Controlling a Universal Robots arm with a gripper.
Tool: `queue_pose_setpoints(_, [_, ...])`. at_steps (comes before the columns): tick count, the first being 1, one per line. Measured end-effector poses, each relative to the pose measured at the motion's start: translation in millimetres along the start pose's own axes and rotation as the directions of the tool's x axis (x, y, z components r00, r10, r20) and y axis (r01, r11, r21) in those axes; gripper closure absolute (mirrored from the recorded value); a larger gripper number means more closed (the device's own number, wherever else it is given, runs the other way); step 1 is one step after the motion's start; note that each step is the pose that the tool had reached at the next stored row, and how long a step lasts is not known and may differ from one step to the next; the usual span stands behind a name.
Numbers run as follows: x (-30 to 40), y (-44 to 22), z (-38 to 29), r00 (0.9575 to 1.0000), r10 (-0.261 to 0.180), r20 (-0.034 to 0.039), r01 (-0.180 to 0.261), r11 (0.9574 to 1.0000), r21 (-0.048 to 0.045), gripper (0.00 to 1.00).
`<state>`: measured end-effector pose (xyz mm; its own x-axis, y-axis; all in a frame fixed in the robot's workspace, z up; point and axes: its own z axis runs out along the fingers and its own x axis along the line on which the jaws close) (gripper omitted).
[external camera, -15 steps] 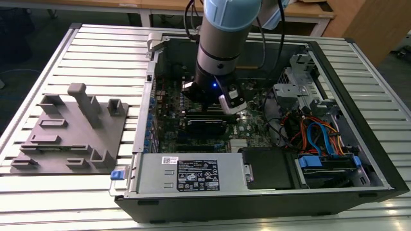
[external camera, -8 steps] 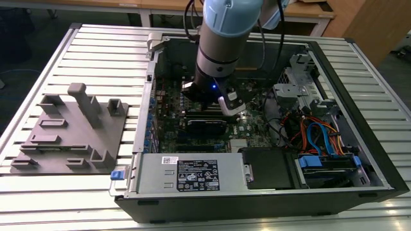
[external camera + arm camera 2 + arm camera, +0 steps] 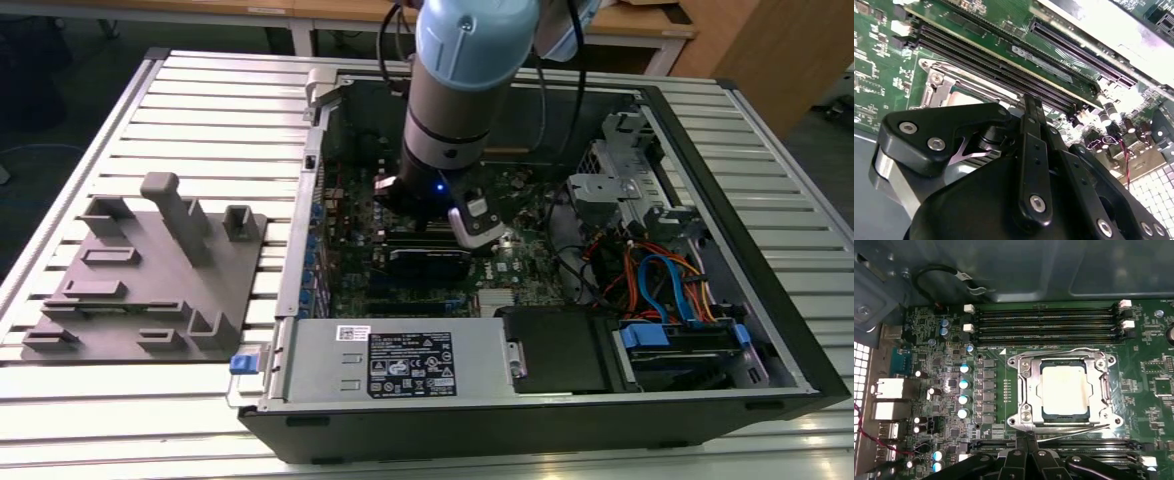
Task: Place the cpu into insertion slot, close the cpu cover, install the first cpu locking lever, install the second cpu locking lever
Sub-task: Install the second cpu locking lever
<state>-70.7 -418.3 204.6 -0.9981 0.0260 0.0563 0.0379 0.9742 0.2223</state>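
The claw (image 3: 1026, 440) is hovering with fingers pressed together, gripping nothing, just beside the near edge of the insertion slot (image 3: 1024, 392). The cpu (image 3: 1064, 389) is sitting in that slot, the cpu cover (image 3: 1100, 390) lying closed around it, with memory slots (image 3: 1046, 320) lying beyond.
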Motion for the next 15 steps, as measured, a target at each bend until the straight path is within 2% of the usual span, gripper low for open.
queue_pose_setpoints(4, [2.2,-1.7,3.7,1.0,-0.001,-0.0005,0.001,0.9999,-0.0109,0.9])
queue_pose_setpoints(11, [3.9,-3.7,8.5,1.0,-0.002,-0.0015,0.002,0.9992,-0.0405,0.9])
queue_pose_setpoints(15, [5.1,-4.9,9.4,1.0,-0.003,-0.0018,0.002,0.9988,-0.0492,0.9])
